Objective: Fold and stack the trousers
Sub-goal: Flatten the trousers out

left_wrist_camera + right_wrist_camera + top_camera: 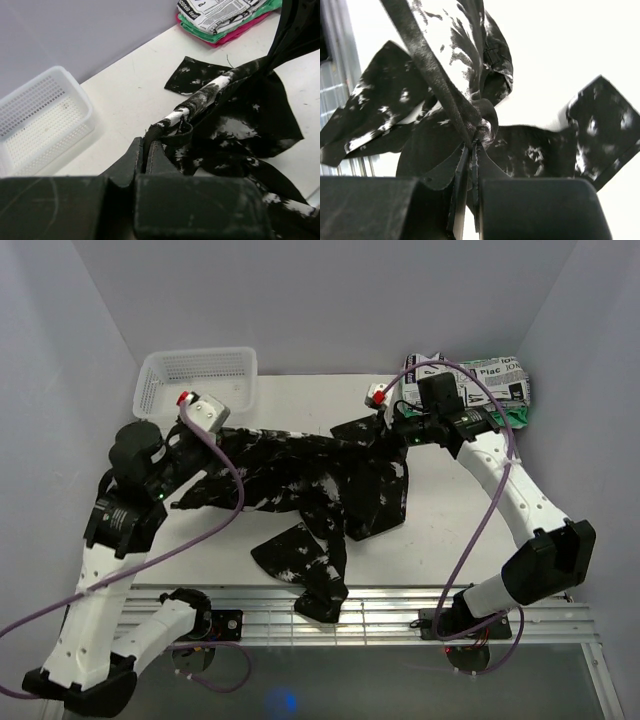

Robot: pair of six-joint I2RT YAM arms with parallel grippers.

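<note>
Black splotched trousers (310, 485) stretched across mid-frame on the table (300, 400), one leg trailing past the lower edge. Clamped by left fingers (133, 161) on a rolled edge, by right fingers (489, 167) on perhaps the waistband. Liable to slip from such thin bites under tension.

Black with irregular white splotches all over the trousers (300, 480). Plain white for the perforated basket (195, 375) and the tabletop (440, 540). White with black newspaper print on the folded garment (480, 375); in the same stack, a solid green cloth (518, 412) and a pink-red cloth (235, 36). Pale grey-lavender on the walls (320, 300).
</note>
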